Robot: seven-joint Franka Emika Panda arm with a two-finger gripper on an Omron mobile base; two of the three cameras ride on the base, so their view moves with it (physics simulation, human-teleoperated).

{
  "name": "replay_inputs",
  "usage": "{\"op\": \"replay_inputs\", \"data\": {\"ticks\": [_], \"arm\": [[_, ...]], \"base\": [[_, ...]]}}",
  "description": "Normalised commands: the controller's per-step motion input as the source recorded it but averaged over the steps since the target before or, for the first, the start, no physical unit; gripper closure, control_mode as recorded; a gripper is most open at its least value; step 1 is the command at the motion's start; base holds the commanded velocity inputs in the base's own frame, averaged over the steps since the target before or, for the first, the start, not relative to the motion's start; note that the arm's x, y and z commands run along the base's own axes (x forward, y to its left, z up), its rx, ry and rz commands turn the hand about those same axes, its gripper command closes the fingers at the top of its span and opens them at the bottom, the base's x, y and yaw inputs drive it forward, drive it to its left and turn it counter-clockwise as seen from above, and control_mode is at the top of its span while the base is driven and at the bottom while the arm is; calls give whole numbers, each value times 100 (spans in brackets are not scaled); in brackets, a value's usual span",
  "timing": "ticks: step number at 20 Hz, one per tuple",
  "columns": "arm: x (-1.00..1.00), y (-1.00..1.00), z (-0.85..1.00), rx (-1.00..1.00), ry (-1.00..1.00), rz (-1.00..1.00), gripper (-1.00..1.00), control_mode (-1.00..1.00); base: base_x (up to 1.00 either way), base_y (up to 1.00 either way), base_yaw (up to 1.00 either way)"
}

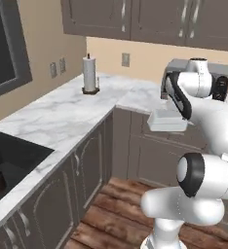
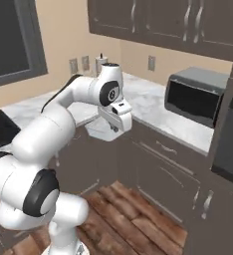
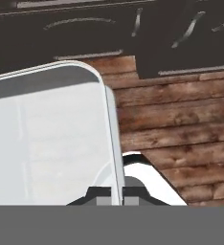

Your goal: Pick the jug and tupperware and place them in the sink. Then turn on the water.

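We are carrying the shallow, pale translucent tupperware, and we judge the step in hand to be bringing it to the large black rectangular sink at the lower left of the left base view. To do it well, we should keep the container level, swing it over the white marble desk without clipping the edge, and release only once it is low inside the basin.

In the hand view the fingers are narrow, pinching the container's right rim wall at the bottom centre; its body spreads up and left. In the left base view the tupperware hangs centre right, above the wooden floor, well apart from the sink.
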Motion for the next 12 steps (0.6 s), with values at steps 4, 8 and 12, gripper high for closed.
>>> {"op": "replay_inputs", "data": {"ticks": [4, 8, 12], "arm": [[0, 0, 0, 0, 0, 0, 100, 100], [0, 0, 0, 0, 0, 0, 100, 100], [0, 0, 0, 0, 0, 0, 100, 100]], "base": [[92, 26, 66], [84, 25, 66], [71, 22, 67]]}}
